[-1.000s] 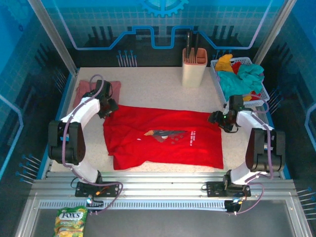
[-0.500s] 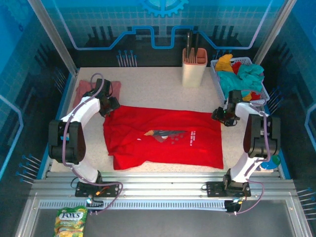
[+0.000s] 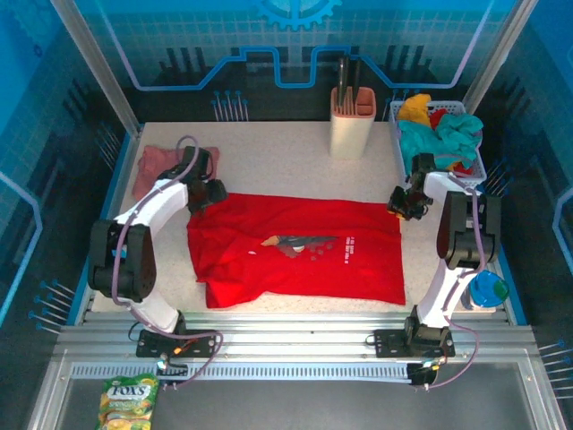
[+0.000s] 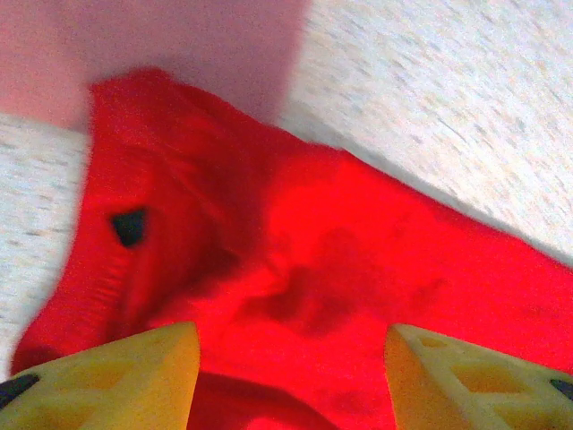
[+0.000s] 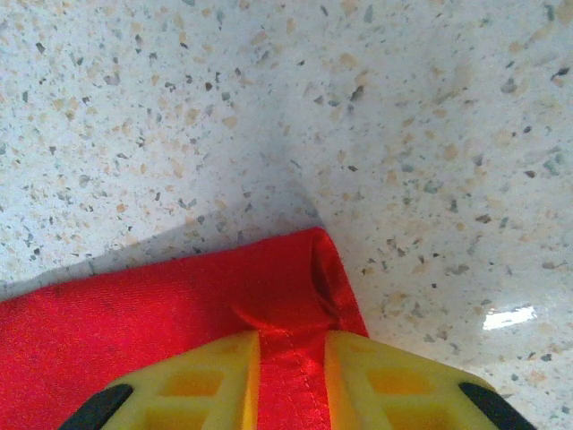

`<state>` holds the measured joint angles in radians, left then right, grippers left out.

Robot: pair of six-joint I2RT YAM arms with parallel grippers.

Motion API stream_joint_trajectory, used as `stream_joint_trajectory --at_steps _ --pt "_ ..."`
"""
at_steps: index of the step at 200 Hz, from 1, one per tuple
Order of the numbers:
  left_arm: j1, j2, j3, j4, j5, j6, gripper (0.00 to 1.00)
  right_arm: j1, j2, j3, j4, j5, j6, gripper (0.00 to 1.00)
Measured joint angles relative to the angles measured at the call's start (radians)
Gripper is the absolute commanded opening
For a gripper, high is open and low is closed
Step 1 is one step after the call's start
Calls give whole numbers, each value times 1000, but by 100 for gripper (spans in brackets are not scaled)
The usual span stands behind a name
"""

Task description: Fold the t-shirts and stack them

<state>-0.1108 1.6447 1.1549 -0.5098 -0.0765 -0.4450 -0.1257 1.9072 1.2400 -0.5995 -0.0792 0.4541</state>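
Right gripper (image 5: 291,372): pinching hem corner of red t-shirt (image 5: 134,331).
Left gripper (image 4: 291,363): spread over opposite corner.
Far edge (image 3: 304,200): lift 2 corners level.

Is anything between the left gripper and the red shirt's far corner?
Nothing visible. The left gripper hangs open right over the red shirt's far left corner, with bare red cloth between its fingers. The pink shirt lies just beyond that corner, not in the gap.

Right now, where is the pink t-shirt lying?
In the top view the pink t-shirt lies at the far left corner of the table, just behind the left pincer and the red t-shirt.
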Motion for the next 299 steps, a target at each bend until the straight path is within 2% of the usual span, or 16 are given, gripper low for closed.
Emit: stream_joint_trajectory --at_steps 27,57,71,108,137,177,230,264,299 --pt "-69 -11 -24 34 85 32 57 0 -11 -11 17 -29 14 53" --pt "-96 3 -45 43 119 73 52 7 -103 -93 90 -80 12 68" --pt "-114 20 -45 45 121 92 49 25 -165 -123 99 -95 10 69" --pt "-172 34 -71 40 117 112 49 88 -338 -186 105 -115 11 71" --pt "-217 34 -98 6 71 90 44 109 -463 -241 87 -112 11 72" --pt "-261 39 -103 -61 -23 31 43 119 -593 -284 50 -107 13 72" --pt "-290 95 -101 -108 -93 -26 42 121 -647 -326 21 -104 13 72" --pt "-296 118 -80 -115 -101 -40 45 121 -650 -332 12 -104 12 72" --pt "-301 101 -67 -118 -104 -55 42 121 -651 -332 13 -104 12 72"
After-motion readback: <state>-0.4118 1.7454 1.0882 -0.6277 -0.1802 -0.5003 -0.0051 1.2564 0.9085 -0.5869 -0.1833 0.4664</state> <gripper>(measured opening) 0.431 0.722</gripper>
